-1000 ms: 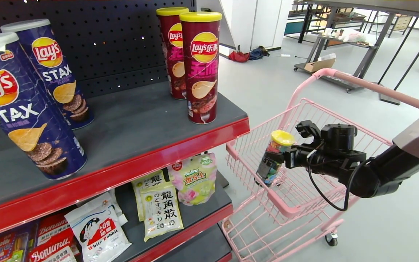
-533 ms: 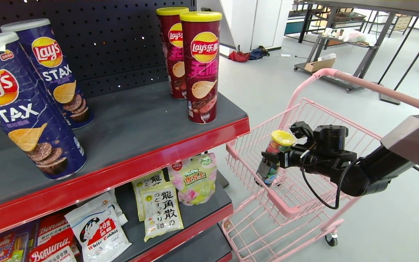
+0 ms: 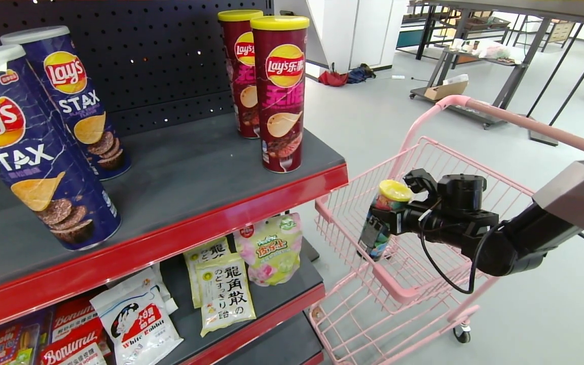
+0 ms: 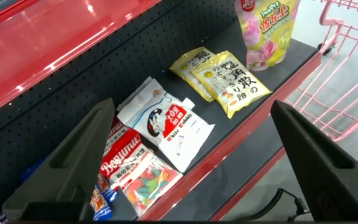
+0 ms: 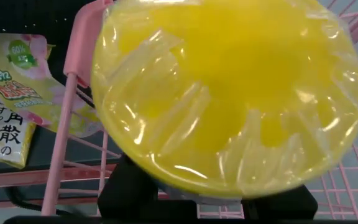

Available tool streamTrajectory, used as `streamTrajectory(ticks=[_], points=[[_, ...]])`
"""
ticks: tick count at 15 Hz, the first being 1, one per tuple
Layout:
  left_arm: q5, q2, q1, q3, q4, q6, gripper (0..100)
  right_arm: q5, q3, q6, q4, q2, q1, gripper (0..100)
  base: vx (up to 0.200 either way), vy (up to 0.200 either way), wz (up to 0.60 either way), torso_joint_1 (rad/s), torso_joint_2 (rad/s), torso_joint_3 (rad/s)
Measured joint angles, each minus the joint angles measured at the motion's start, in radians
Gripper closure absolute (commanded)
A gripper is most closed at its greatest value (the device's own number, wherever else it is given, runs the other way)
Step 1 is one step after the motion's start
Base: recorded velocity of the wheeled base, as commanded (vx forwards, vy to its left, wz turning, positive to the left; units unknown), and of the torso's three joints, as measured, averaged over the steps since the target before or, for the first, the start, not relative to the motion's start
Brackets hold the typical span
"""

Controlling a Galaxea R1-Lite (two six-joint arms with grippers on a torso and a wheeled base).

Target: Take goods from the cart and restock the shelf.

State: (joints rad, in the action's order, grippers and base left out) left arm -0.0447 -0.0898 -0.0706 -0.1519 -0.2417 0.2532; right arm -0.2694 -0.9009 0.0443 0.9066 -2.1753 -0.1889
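A small snack can [image 3: 379, 225] with a yellow lid [image 5: 229, 93] stands tilted inside the pink cart [image 3: 392, 288], near its front corner. My right gripper [image 3: 387, 219] reaches in from the right and is shut on the can just below the lid. The top shelf [image 3: 185, 172] has two dark red chip cans [image 3: 278, 96] at its right end and two blue chip cans [image 3: 38, 152] at the left, with bare board between them. My left gripper [image 4: 192, 109] is open and holds nothing, facing the lower shelf with its candy bags [image 4: 166, 124].
The lower shelf [image 3: 282, 299] carries several snack bags, among them a yellow one [image 3: 225, 294] and a green-pink one [image 3: 271, 251]. The cart handle [image 3: 515, 120] runs above my right arm. Open grey floor lies beyond the cart, with tables far behind.
My right arm slid left up to the can and its fingers shut around it. The can now leans slightly differently. The shelf goods have not moved.
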Motion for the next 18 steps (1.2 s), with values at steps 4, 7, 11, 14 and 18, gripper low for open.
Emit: streamTrajectory(ticks=[4, 7, 11, 14, 18], points=[[-0.001, 0.003, 0.000, -0.003, 0.003, 0.000, 0, 0.021, 0.048, 0.004, -0.019, 0.152, 0.001, 100, 0.000, 0.000, 0.00, 0.000, 0.00, 0.000], [-0.001, 0.004, 0.000, -0.015, 0.003, 0.000, 0, 0.041, 0.064, 0.008, -0.182, 0.326, 0.018, 100, 0.000, 0.000, 0.00, 0.000, 0.00, 0.000], [-0.001, -0.014, 0.000, -0.058, 0.001, -0.008, 0, 0.186, 0.089, 0.017, -0.460, 0.673, 0.038, 100, 0.000, 0.000, 0.00, 0.000, 0.00, 0.000], [0.007, -0.053, 0.001, -0.093, 0.001, -0.009, 0, 0.288, 0.176, 0.028, -0.668, 0.953, 0.060, 100, 0.000, 0.000, 0.00, 0.000, 0.00, 0.000], [0.032, -0.095, 0.013, -0.110, -0.001, -0.010, 0, 0.336, 0.285, 0.039, -0.914, 1.265, 0.123, 100, 0.000, 0.000, 0.00, 0.000, 0.00, 0.000]])
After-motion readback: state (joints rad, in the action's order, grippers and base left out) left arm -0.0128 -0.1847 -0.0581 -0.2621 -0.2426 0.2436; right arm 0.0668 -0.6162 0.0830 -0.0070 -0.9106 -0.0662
